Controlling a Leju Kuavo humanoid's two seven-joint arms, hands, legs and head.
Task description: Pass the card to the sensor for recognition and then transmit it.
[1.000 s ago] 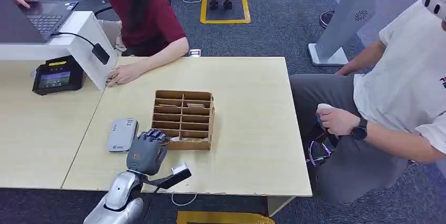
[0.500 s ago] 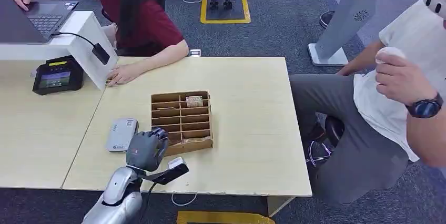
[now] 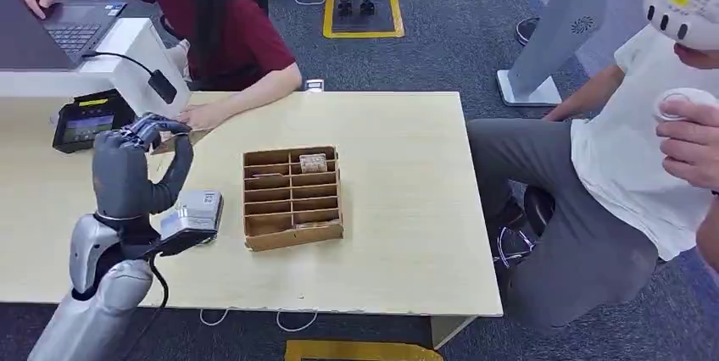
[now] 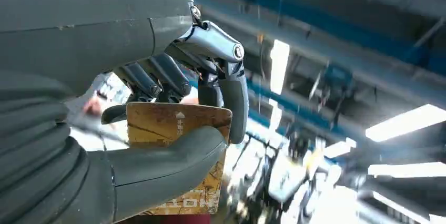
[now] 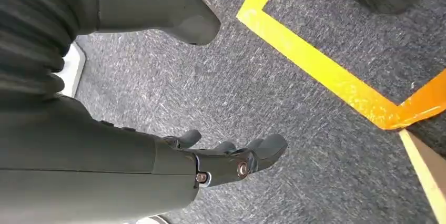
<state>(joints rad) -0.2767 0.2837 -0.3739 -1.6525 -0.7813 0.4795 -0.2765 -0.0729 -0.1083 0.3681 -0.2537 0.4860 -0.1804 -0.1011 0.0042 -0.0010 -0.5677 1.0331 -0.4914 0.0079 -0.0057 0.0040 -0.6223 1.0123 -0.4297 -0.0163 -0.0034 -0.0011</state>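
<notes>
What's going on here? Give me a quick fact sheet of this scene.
Left hand: raised, holds a brown card
Right hand: hangs over the carpet, fingers apart, holding nothing
Sensor: grey box on the table
Card organiser: wooden, beside the sensor
People: one at a laptop, one seated wearing a headset

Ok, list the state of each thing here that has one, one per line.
left hand: raised over the table, grips the card
card: held between thumb and fingers
right hand: hanging over the carpet, open, holds nothing
wooden organizer: on the table, small item in one top compartment
payment terminal: screen lit
laptop: lid open
</notes>
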